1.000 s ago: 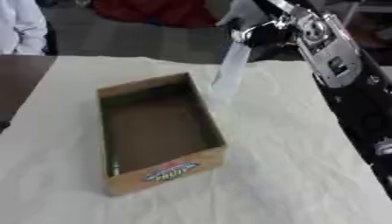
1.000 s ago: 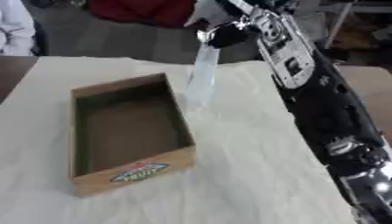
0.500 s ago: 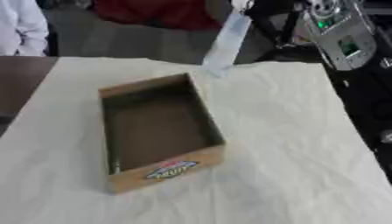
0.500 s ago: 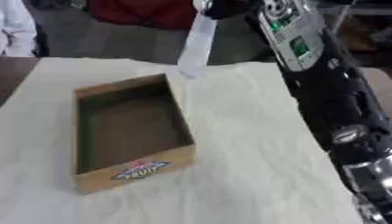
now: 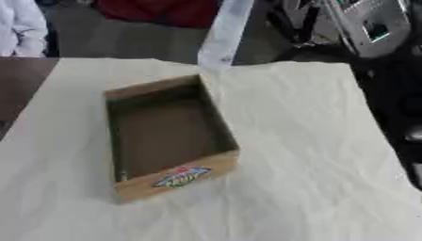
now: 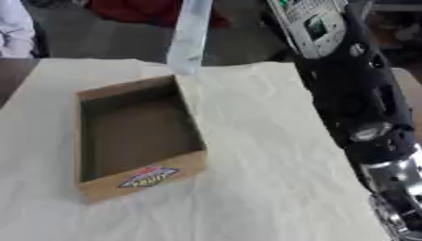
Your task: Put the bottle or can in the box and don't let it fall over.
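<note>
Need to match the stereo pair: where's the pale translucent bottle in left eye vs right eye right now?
Left eye view: the pale translucent bottle hangs at top centre, tilted, its upper end cut off by the frame, its lower end above the far right corner of the open brown cardboard box.
Right eye view: the same bottle sits left of centre at the top.
Shared landmark: the colourful label on the box's near wall.

You have one label in sight: a red, white and blue oval sticker (image 5: 182, 177) on the brown cardboard box's (image 5: 132, 186) near wall, toward 6 o'clock. Its blurred lettering can't be read.
</note>
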Action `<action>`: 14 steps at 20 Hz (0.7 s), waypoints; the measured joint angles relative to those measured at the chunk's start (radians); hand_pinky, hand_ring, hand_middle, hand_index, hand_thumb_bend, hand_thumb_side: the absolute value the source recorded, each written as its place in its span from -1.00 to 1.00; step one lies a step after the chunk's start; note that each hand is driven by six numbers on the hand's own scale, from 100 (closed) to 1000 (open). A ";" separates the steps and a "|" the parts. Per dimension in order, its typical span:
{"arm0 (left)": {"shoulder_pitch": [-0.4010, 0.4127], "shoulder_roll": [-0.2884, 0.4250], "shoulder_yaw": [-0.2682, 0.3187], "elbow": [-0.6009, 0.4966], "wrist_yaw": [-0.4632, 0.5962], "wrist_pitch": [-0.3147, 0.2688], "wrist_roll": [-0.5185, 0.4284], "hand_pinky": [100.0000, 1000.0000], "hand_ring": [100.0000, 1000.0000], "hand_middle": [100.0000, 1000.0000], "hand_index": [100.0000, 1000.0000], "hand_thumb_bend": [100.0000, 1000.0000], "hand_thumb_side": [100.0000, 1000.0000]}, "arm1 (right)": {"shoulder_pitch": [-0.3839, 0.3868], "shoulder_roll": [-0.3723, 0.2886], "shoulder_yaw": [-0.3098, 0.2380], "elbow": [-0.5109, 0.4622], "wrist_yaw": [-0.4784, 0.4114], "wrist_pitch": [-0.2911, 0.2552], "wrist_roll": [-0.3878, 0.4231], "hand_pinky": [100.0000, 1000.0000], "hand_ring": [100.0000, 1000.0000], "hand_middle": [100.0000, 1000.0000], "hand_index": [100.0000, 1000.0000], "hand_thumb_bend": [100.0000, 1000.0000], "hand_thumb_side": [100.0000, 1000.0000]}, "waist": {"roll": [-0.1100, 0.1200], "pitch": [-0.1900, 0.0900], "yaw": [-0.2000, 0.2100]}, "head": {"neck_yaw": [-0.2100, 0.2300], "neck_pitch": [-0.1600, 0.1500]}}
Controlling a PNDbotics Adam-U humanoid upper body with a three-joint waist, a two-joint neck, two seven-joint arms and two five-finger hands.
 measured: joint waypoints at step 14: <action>0.008 0.000 0.023 0.000 0.012 0.002 0.087 0.21 0.51 0.38 0.50 -0.61 -0.05 | 0.076 0.133 0.083 -0.106 0.068 -0.019 -0.037 -0.53 -0.97 -1.00 -0.97 -1.00 -1.00 | 0.007 -0.001 0.019 | -0.048 0.026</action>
